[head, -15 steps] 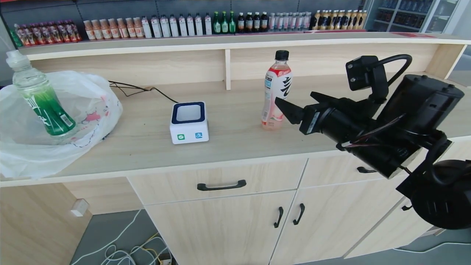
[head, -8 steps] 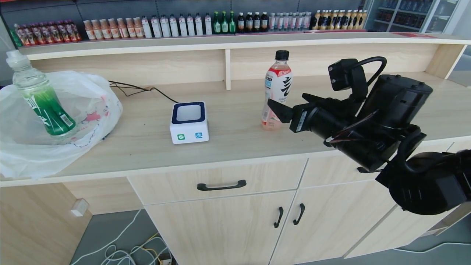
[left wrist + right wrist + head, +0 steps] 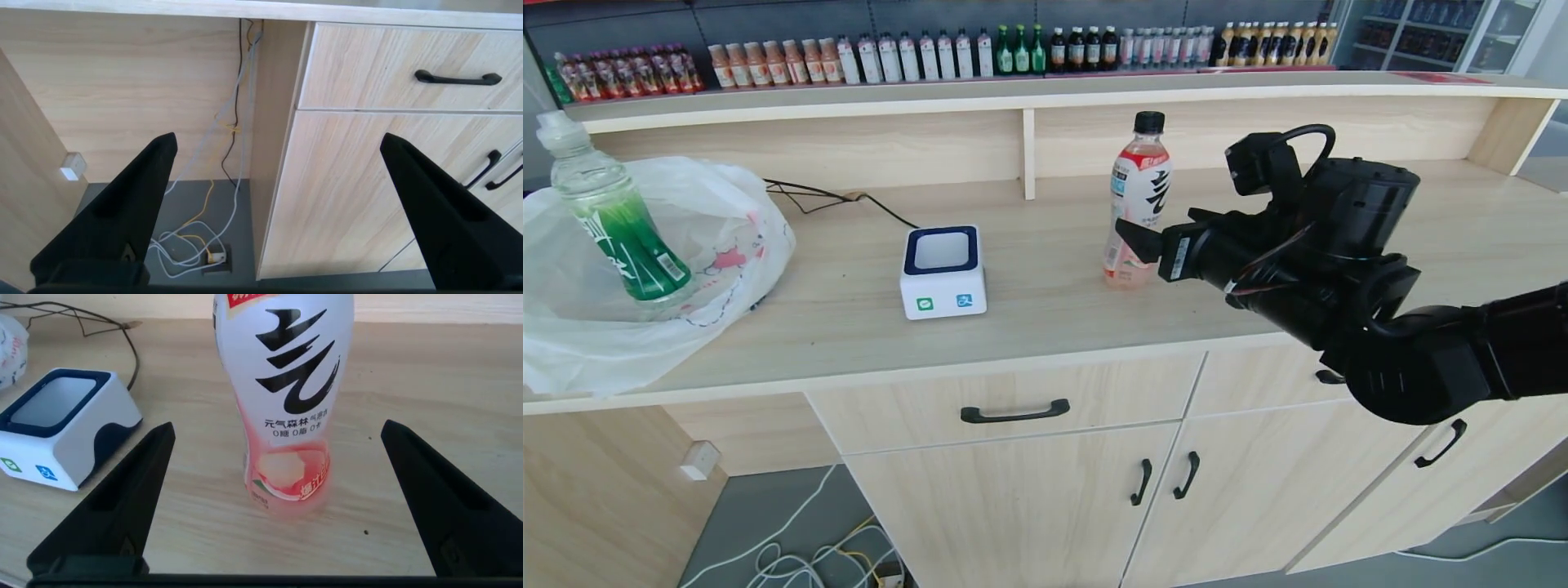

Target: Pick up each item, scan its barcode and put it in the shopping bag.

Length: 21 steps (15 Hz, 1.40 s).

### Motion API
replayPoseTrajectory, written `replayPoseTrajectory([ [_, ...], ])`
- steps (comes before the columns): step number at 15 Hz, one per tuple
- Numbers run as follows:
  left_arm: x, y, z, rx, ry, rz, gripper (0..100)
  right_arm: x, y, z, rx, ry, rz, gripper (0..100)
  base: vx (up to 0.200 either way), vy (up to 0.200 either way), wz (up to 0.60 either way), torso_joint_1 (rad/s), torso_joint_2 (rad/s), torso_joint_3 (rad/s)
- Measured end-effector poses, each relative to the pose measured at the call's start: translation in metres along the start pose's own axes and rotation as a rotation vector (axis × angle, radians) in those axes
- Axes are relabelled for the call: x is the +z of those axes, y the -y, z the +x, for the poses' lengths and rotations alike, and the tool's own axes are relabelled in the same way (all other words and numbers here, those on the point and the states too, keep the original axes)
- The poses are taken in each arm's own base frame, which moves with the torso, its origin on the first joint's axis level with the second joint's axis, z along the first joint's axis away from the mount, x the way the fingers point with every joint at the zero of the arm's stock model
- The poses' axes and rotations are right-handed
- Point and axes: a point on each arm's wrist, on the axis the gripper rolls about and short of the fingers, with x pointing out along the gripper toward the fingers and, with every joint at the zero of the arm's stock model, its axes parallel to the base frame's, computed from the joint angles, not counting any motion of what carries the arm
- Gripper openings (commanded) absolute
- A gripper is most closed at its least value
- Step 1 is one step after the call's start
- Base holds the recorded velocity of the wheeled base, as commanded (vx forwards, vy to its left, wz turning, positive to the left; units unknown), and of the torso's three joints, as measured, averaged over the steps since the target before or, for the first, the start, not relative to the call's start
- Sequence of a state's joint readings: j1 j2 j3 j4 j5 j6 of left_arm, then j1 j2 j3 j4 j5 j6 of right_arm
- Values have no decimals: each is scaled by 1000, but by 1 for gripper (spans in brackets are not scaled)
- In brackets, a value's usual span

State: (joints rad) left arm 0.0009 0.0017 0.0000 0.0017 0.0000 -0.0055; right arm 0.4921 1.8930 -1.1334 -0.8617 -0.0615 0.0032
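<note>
The pink bottle (image 3: 1137, 204) stands upright on the bench (image 3: 849, 327), cap up, right of the scanner (image 3: 942, 272). The shopping bag (image 3: 727, 237) at the bench's left end holds a leaning green bottle (image 3: 613, 212). The right pincer (image 3: 276, 425), level and spread wide, points at the pink bottle from close by. The left pincer (image 3: 278, 139), also spread, faces the cabinet (image 3: 351, 188).

shelved drinks (image 3: 947, 55) behind; floor cables (image 3: 788, 562) below

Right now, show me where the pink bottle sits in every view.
Head view: pink bottle upright on the counter, right of the scanner.
Left wrist view: aimed at cupboard doors below the counter, not the bottle.
Right wrist view: bottle centred between the open jaws.
Shared landmark: the scanner beside it.
</note>
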Motion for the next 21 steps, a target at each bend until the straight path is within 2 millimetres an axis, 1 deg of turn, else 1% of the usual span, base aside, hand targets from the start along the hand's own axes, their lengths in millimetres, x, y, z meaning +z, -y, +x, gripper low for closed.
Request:
replayPoseTrajectory([
  [6,0,0,0,0,0,0,100,11,-2,25,1,19,-16,100,0,0,0,0,0,0],
  [8,0,0,0,0,0,0,100,12,7,32,-23,31,-38,100,0,0,0,0,0,0],
  [9,0,0,0,0,0,0,100,10,12,35,-34,29,-41,100,0,0,0,0,0,0],
  [12,0,0,0,0,0,0,100,3,15,39,-43,15,-62,100,0,0,0,0,0,0],
  [17,0,0,0,0,0,0,100,-3,15,55,-51,26,-98,100,0,0,0,0,0,0],
  [21,0,0,0,0,0,0,100,-12,15,61,-45,11,-121,100,0,0,0,0,0,0],
])
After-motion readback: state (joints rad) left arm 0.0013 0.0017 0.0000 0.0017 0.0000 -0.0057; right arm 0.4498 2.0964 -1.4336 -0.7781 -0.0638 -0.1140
